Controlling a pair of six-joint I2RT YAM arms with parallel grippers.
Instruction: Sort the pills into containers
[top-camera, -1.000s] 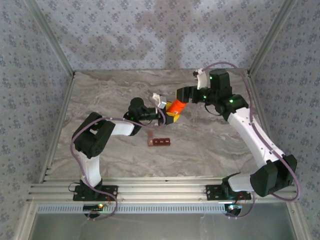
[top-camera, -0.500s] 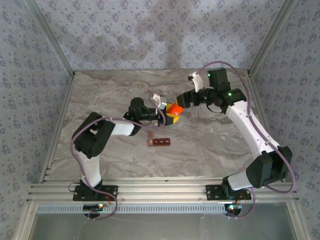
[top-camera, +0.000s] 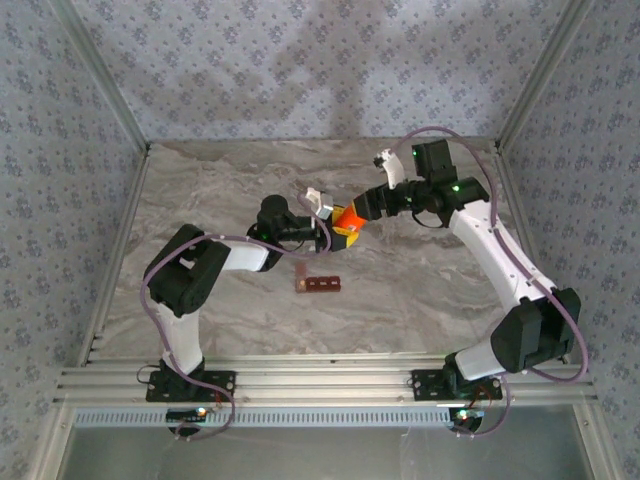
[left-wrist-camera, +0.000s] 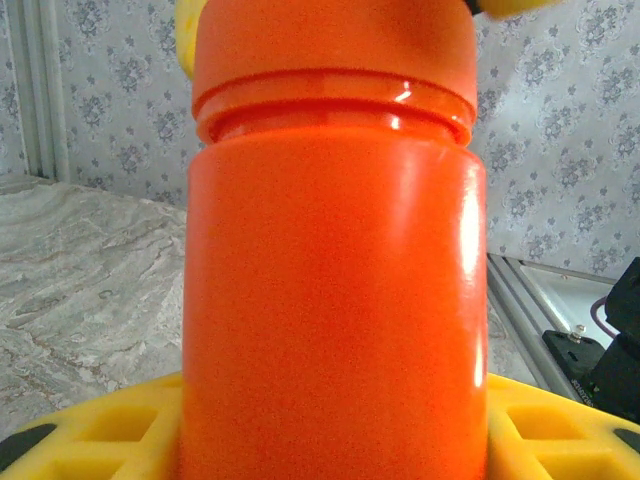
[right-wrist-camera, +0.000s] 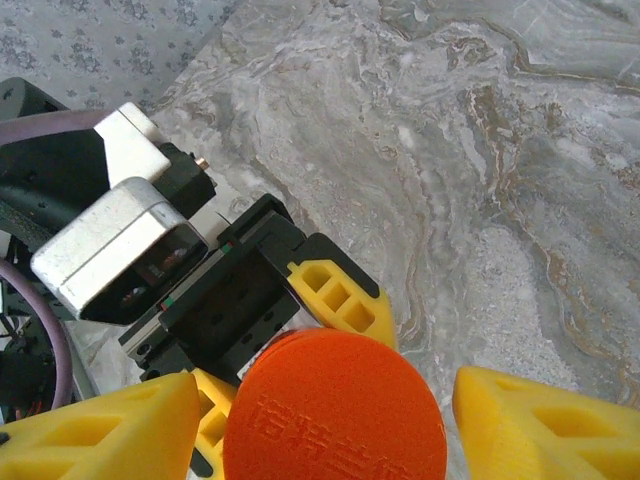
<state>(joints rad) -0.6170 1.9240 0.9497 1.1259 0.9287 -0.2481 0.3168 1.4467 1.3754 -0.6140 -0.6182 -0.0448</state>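
Between the two hands, over the marble tabletop (top-camera: 230, 180), the left hand (top-camera: 338, 228) pinches the body of the orange bottle (left-wrist-camera: 330, 280). The bottle's long axis stands roughly upright across that hand's fingers, cap end up toward the right hand (top-camera: 360, 207), which faces it end-on. The right hand's yellow fingers (right-wrist-camera: 540, 420) flank the bottle's cap (right-wrist-camera: 335, 410) on both sides; whether they already press it I cannot tell. Twisting the cap off looks like the step in hand. Just below the left hand, toward the bases, lie the containers (top-camera: 318, 284), a dark strip lying crosswise, its cells too small to read for contents.
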